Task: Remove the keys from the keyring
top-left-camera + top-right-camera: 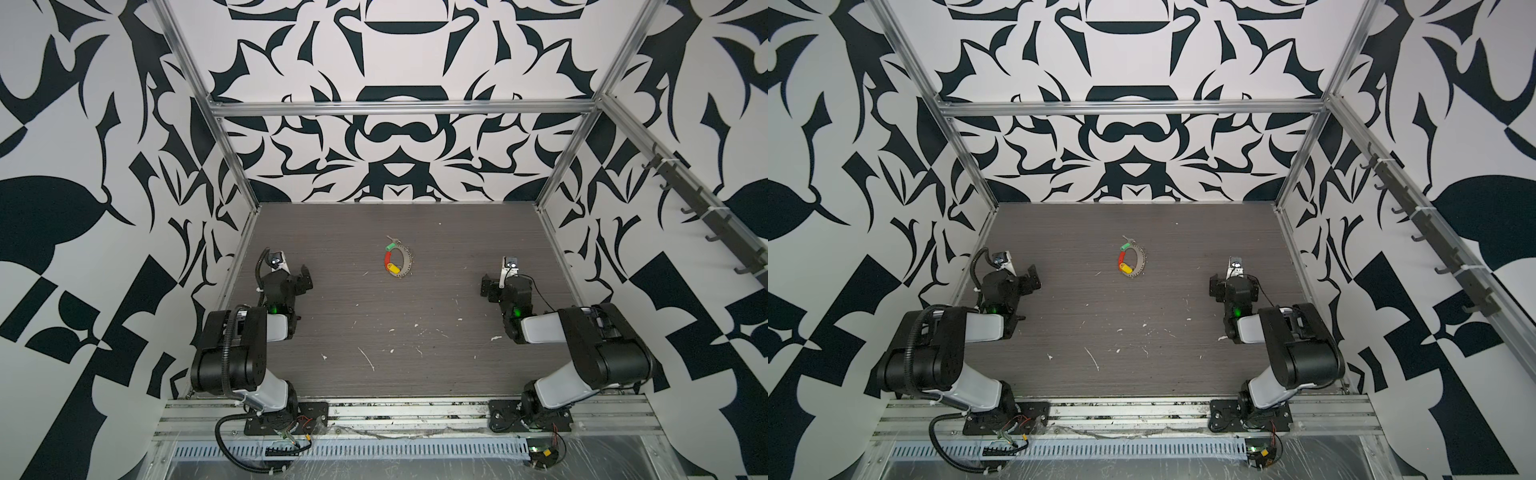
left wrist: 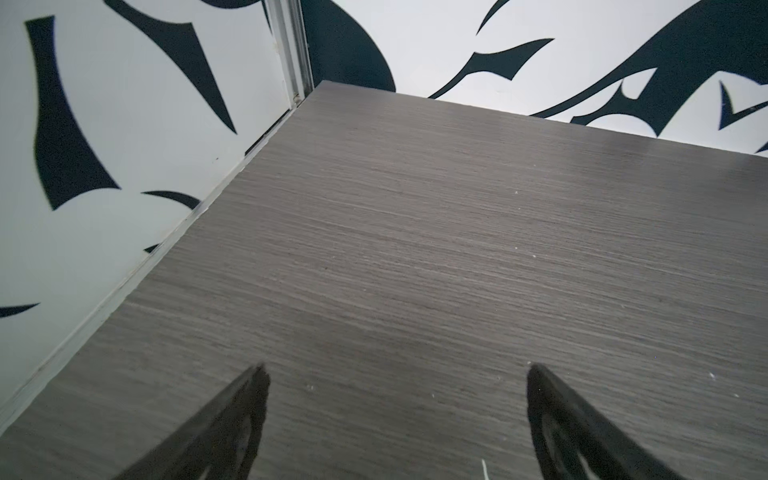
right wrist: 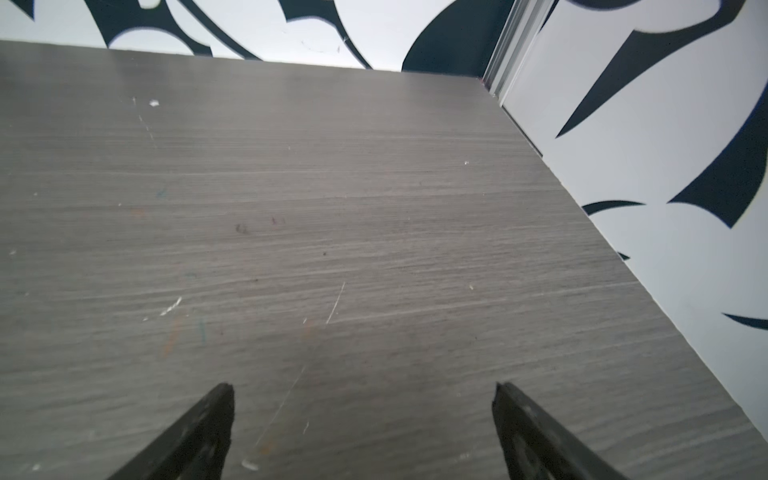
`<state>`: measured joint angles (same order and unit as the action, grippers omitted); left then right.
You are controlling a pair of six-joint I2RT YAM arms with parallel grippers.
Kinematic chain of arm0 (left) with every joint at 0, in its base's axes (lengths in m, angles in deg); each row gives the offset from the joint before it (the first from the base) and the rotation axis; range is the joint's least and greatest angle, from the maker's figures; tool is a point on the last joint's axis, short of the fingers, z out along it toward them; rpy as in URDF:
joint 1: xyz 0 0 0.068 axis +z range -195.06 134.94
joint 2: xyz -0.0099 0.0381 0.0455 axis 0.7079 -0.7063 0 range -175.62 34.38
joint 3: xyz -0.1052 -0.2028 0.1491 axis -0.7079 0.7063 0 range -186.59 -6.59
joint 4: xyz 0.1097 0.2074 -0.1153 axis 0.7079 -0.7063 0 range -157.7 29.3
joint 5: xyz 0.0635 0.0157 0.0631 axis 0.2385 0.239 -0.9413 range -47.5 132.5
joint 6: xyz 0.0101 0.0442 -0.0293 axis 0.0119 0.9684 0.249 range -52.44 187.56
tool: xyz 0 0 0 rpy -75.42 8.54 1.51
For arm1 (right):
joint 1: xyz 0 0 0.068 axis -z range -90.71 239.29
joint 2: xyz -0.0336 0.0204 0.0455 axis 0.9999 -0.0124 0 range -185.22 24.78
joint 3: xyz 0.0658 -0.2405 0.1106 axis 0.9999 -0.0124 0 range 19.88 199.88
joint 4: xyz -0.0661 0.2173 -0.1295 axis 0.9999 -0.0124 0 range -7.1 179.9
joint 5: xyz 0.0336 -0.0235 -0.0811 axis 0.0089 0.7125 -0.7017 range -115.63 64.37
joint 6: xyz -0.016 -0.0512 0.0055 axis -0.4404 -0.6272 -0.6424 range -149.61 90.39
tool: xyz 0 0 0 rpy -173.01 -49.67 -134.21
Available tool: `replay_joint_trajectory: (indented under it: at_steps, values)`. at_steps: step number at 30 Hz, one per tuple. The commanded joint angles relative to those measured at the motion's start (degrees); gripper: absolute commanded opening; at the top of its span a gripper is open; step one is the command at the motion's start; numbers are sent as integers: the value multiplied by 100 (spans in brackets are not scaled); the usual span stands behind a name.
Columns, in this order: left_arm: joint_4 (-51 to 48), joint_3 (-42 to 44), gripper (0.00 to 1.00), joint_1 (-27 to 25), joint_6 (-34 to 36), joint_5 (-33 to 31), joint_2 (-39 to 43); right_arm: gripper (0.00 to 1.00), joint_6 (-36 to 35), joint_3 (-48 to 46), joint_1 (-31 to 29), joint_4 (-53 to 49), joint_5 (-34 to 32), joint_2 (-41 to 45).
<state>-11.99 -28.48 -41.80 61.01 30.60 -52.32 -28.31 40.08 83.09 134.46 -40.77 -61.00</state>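
Note:
The keyring, a grey holed metal hoop, lies flat on the table in the middle, towards the back, in both top views. On its left side sit the keys: a green tag, a curved red strip and a yellow tag. My left gripper hangs open and empty, well left of the ring. Well to the ring's right, my right gripper is open and empty too. Neither wrist view shows the ring.
Patterned walls and aluminium posts close in the dark wood-grain table on three sides. White specks and scratches mark its front half. A metal rail carrying both arm bases runs along the front edge.

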Motion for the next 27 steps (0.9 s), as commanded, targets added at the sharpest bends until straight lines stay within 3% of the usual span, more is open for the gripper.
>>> replay_joint_trajectory:
  at_steps: [1,6,11,14,16,18,19,21,22,27]
  values:
    - [-697,-199,99,16,-185,-362,581,100,40,710,9,-1369,215,730]
    - [-1978,-657,99,3,-425,-264,1248,100,529,1018,-31,-2184,345,1445]
    - [-1920,-738,99,15,-1398,-45,2032,100,916,1326,-438,-2584,-674,1778]
    - [-1372,-517,99,14,-2454,31,2403,100,2105,1717,-456,-3130,-542,1624]
    - [-765,-153,99,7,-3042,189,2719,100,3725,2162,-407,-4448,-719,1500]
    - [-332,258,99,13,-3814,-103,2998,100,3802,2163,-191,-4187,294,1282]
    - [-454,422,99,24,-4586,-601,3170,99,3873,2137,-174,-4034,763,1151]
    - [-1579,533,99,129,-6133,-1247,3612,100,3990,2165,-171,-3886,1189,945]
    - [-1910,534,99,240,-6337,-1194,3791,100,3968,2223,-176,-3843,1533,830]
    - [-2055,207,99,403,-5853,24,3870,93,3871,2665,-585,-4030,2132,318]
